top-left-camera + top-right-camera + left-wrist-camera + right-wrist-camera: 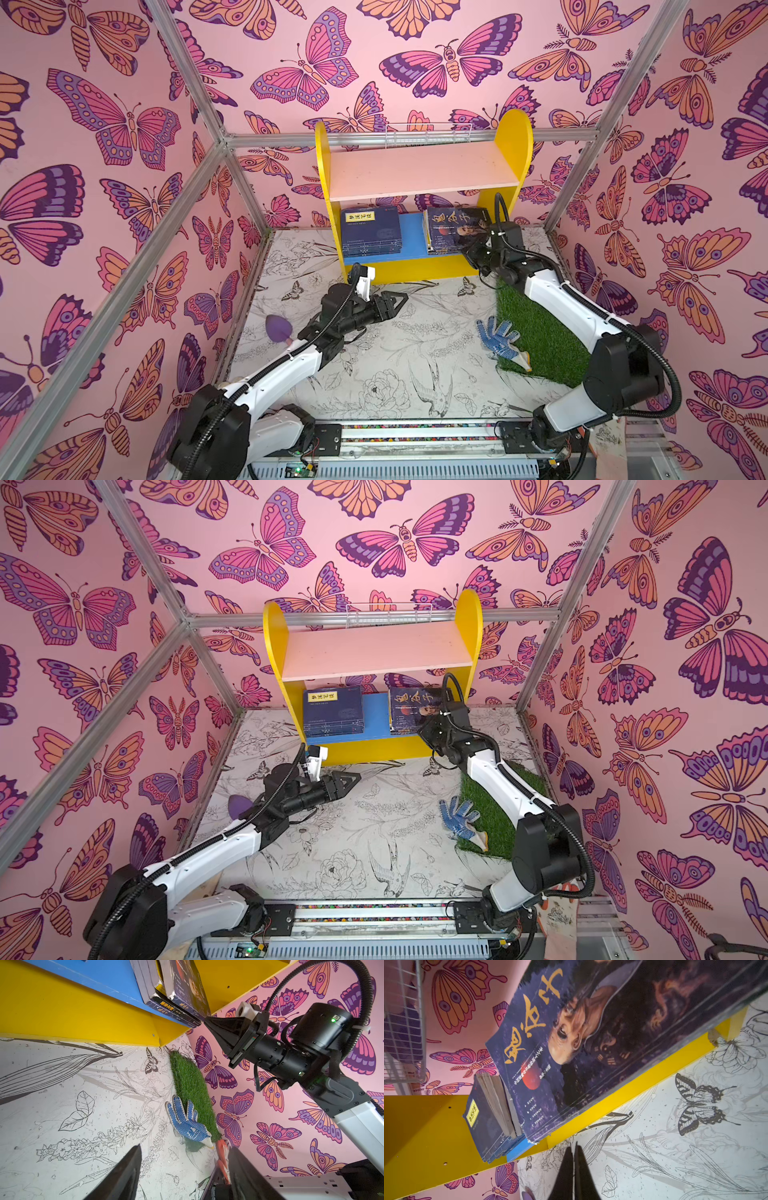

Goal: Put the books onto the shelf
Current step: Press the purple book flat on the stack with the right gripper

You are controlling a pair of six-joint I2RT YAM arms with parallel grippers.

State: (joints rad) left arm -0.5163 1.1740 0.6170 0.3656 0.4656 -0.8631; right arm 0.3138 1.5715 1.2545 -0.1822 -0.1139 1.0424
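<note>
The shelf (424, 172) (374, 650) stands at the back, with yellow sides, a pink upper board and a blue lower board (411, 232). Two piles of books lie flat on the lower board: a navy pile (371, 230) (481, 1124) on the left and a dark pile topped by an old-man portrait (455, 228) (591, 1032) (182, 987) on the right. My right gripper (467, 251) (206, 1020) (574, 1147) is shut and empty, its tip at the front right corner of the portrait pile. My left gripper (403, 297) (184, 1149) hovers open and empty over the table in front of the shelf.
A blue dotted glove (500, 338) (187, 1122) lies at the edge of a green grass mat (540, 332) on the right. A purple object (278, 328) sits at the left. A white wire basket (428, 133) stands behind the shelf. Butterfly-patterned walls enclose three sides.
</note>
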